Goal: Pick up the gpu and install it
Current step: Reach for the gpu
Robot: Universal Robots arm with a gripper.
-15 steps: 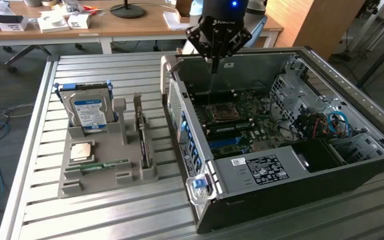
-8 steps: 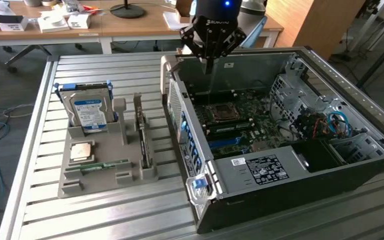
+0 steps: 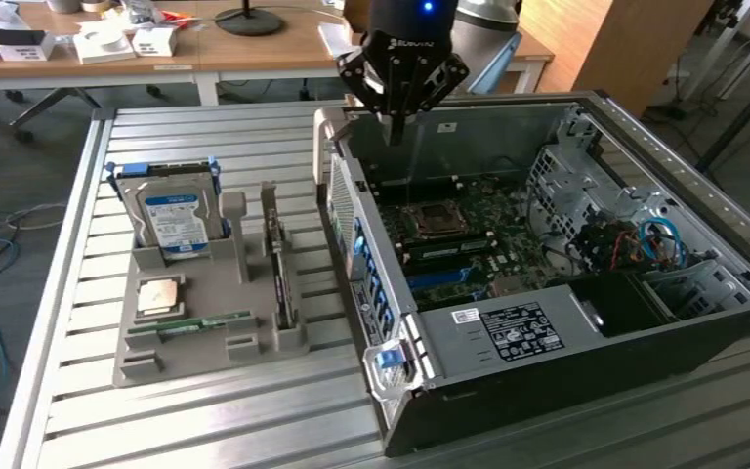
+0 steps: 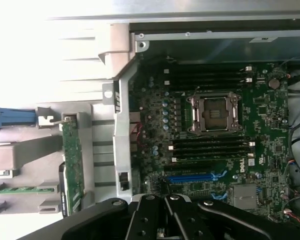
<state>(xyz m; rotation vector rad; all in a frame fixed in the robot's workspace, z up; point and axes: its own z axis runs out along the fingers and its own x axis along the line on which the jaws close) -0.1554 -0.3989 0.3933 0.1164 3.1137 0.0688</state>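
– Where's the thin flat dark gpu card (image 3: 277,266)?
– Standing in the grey plastic tray (image 3: 141,366). The black gripper (image 3: 397,135) hangs above the open metal case (image 3: 545,381), fingers (image 3: 397,122) squeezed shut, empty.
– Any worry?
– Shut fingers might knock it over.

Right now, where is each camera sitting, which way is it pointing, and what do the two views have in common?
Exterior view: off the arm, high beside the table, looking down on the open computer case and parts holder; the gripper hangs over the case.
Wrist view: on the wrist, facing down into the case; the gripper's dark body shows.
Shared: motherboard, gpu in the holder.
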